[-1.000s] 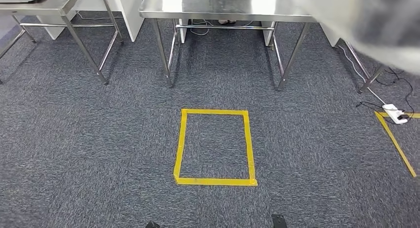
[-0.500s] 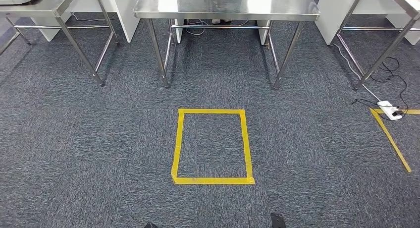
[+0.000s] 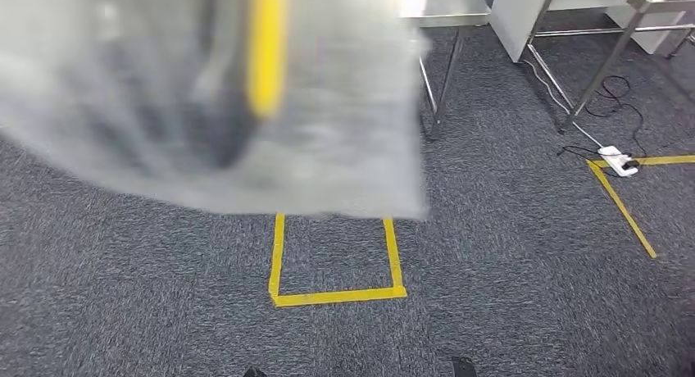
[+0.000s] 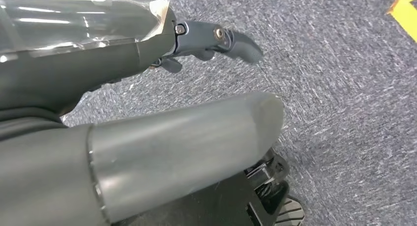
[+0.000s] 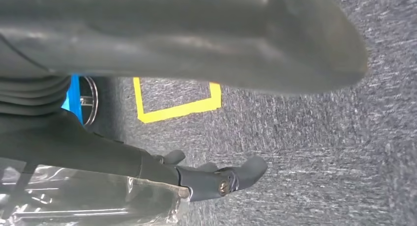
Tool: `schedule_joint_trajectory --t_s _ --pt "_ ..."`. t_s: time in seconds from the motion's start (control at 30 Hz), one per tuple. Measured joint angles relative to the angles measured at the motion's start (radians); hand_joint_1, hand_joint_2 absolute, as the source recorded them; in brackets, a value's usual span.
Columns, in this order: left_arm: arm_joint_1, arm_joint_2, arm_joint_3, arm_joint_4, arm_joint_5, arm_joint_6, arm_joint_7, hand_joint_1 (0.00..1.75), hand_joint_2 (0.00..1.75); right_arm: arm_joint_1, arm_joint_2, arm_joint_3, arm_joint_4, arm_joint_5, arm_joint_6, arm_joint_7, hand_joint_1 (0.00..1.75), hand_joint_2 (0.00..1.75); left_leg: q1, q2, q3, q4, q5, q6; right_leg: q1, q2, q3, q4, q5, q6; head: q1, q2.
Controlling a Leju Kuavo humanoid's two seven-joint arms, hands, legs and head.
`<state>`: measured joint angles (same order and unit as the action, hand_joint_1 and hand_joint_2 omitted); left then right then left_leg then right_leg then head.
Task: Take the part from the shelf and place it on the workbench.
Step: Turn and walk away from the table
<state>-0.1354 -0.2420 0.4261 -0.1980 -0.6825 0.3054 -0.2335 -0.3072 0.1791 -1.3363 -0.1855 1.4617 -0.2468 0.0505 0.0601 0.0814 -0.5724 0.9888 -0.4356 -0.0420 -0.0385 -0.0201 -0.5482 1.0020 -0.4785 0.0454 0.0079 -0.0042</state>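
in the head view a grey carpet [image 3: 524, 262] is covering the floor, and a rectangle of yellow tape [image 3: 334, 296] is lying on it straight ahead, its far end hidden behind a large blurred grey shape [image 3: 205, 98] with a yellow stripe that is passing close in front of the camera; what that shape is cannot be told. beyond it the corner of a steel table [image 3: 442, 4] is showing with its leg [image 3: 442, 82] reaching down to the carpet, a second steel frame [image 3: 606, 57] is standing further right beside a white panel [image 3: 516, 8], and black cables are trailing to a white power strip [image 3: 619, 161] that is sitting at the corner of another yellow tape line [image 3: 627, 209]. the part and the shelf are not appearing here, so where the part is cannot be told. in the left wrist view the left hand [image 4: 196, 103] is hanging over the same grey carpet, its thick grey thumb [image 4: 196, 142] lying long across the picture and the dark fingers [image 4: 221, 39] reaching out apart from it, with nothing between them; a corner of yellow tape is showing at the picture's edge. in the right wrist view the right hand [image 5: 206, 132] is hanging over the carpet too, thumb [image 5: 221, 39] and dark fingers [image 5: 231, 179] spread apart and holding nothing, with the yellow tape rectangle [image 5: 177, 108] lying on the carpet beyond the hand.
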Motion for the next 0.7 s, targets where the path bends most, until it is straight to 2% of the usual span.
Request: schedule_joint_trajectory --t_s 0.03,0.07,0.13,0.17,0.2,0.23,0.27,0.33,0.37,0.4,0.47,0.5,0.53,0.6,0.67,0.7 --pt "0.000 0.000 0.000 0.000 0.000 0.000 0.000 0.00 0.00 0.001 0.000 0.000 0.000 0.000 0.000 -0.001 0.00 0.00 0.002 -0.013 -0.011 0.028 -0.024 0.000 0.000 0.009 -0.002 0.001 0.003 -0.009 -0.006 0.000" --pt "0.000 0.000 0.000 0.000 0.000 0.001 0.000 0.00 0.00 0.001 0.000 0.000 0.000 0.000 0.000 -0.001 0.00 0.00 0.002 -0.032 -0.031 0.077 -0.059 0.002 0.002 0.017 -0.004 0.001 0.006 -0.017 -0.012 0.000" --pt "0.002 0.001 0.000 0.000 0.000 0.001 0.000 0.00 0.00 0.002 0.001 0.000 0.000 -0.001 0.000 -0.003 0.00 0.00 -0.006 -0.067 -0.094 0.224 -0.141 0.012 0.013 0.035 -0.010 0.002 0.010 -0.028 -0.022 0.000" --pt "0.004 0.001 0.000 0.000 0.000 0.002 0.000 0.00 0.00 0.002 0.001 0.000 0.000 -0.001 0.000 -0.003 0.00 0.00 -0.012 -0.073 -0.121 0.283 -0.163 0.019 0.019 0.046 -0.011 0.002 0.011 -0.032 -0.026 0.000" --pt "0.005 0.001 0.000 0.000 0.000 0.002 0.000 0.00 0.00 0.004 0.001 0.000 0.000 -0.001 0.001 -0.003 0.00 0.00 -0.018 -0.076 -0.134 0.311 -0.167 0.028 0.026 0.058 -0.012 0.002 0.012 -0.034 -0.028 0.000" --pt "0.006 0.001 0.000 0.000 0.000 0.003 0.000 0.00 0.00 0.005 0.001 0.000 0.000 -0.001 0.001 -0.004 0.00 0.00 -0.025 -0.080 -0.127 0.298 -0.150 0.040 0.033 0.071 -0.012 0.002 0.012 -0.036 -0.028 0.000" --pt "0.006 0.001 0.000 0.000 0.000 0.005 0.000 0.00 0.00 0.006 0.001 0.000 0.000 -0.001 0.001 -0.004 0.00 0.00 -0.033 -0.089 -0.101 0.248 -0.119 0.055 0.039 0.085 -0.012 0.002 0.013 -0.038 -0.029 0.000" --pt "0.006 0.003 0.000 0.000 0.000 0.007 0.000 0.00 0.00 0.005 0.003 0.000 0.000 -0.001 0.001 -0.005 0.00 0.00 -0.044 -0.134 -0.033 0.115 -0.062 0.090 0.047 0.111 -0.011 0.002 0.015 -0.039 -0.027 0.000" --pt "0.006 0.004 0.000 0.000 0.000 0.008 0.000 0.00 0.00 0.004 0.004 0.000 0.000 -0.001 0.001 -0.006 0.00 0.00 -0.049 -0.150 -0.010 0.070 -0.049 0.101 0.048 0.122 -0.013 0.003 0.016 -0.038 -0.025 0.000" --pt "0.005 0.003 0.000 0.000 0.000 0.009 0.000 0.00 0.00 0.004 0.005 0.000 0.000 -0.001 0.002 -0.006 0.00 0.00 -0.051 -0.159 0.000 0.049 -0.047 0.106 0.046 0.132 -0.016 0.003 0.017 -0.035 -0.025 0.000" --pt "0.004 0.001 0.000 0.000 0.000 0.009 0.000 0.00 0.00 0.005 0.005 0.000 0.000 -0.001 0.003 -0.007 0.00 0.00 -0.055 -0.141 0.006 0.038 -0.044 0.103 0.043 0.148 -0.024 0.001 0.022 -0.027 -0.027 0.000" --pt "0.004 0.000 0.000 0.000 0.000 0.009 0.000 0.00 0.00 0.006 0.004 0.000 0.000 -0.001 0.003 -0.007 0.00 0.00 -0.054 -0.129 0.010 0.028 -0.039 0.102 0.044 0.139 -0.030 0.006 0.020 -0.024 -0.029 0.000" --pt "0.003 -0.001 0.000 0.000 0.000 0.010 0.000 0.00 0.00 0.006 0.004 0.000 0.000 -0.001 0.003 -0.007 0.00 0.00 -0.052 -0.116 0.014 0.018 -0.034 0.102 0.045 0.117 -0.041 0.023 0.010 -0.022 -0.027 0.000" --pt "0.004 -0.002 0.000 0.000 0.000 0.010 0.000 0.00 0.00 0.003 0.003 0.000 0.000 -0.001 0.003 -0.007 0.00 0.00 -0.050 -0.087 0.019 0.004 -0.027 0.101 0.043 0.060 -0.089 0.119 -0.036 -0.021 -0.018 0.000" --pt "0.005 -0.002 0.000 0.000 0.000 0.009 0.000 0.00 0.00 0.002 0.004 0.000 0.000 -0.001 0.003 -0.007 0.00 0.00 -0.050 -0.055 0.017 0.003 -0.027 0.101 0.035 0.037 -0.155 0.251 -0.087 -0.014 -0.011 0.000" --pt "0.006 -0.002 0.000 0.000 0.000 0.009 0.000 0.00 0.00 0.004 0.003 0.000 0.000 -0.001 0.003 -0.007 0.00 0.00 -0.049 -0.040 0.016 0.003 -0.027 0.100 0.030 0.033 -0.170 0.285 -0.095 -0.005 -0.008 0.000"
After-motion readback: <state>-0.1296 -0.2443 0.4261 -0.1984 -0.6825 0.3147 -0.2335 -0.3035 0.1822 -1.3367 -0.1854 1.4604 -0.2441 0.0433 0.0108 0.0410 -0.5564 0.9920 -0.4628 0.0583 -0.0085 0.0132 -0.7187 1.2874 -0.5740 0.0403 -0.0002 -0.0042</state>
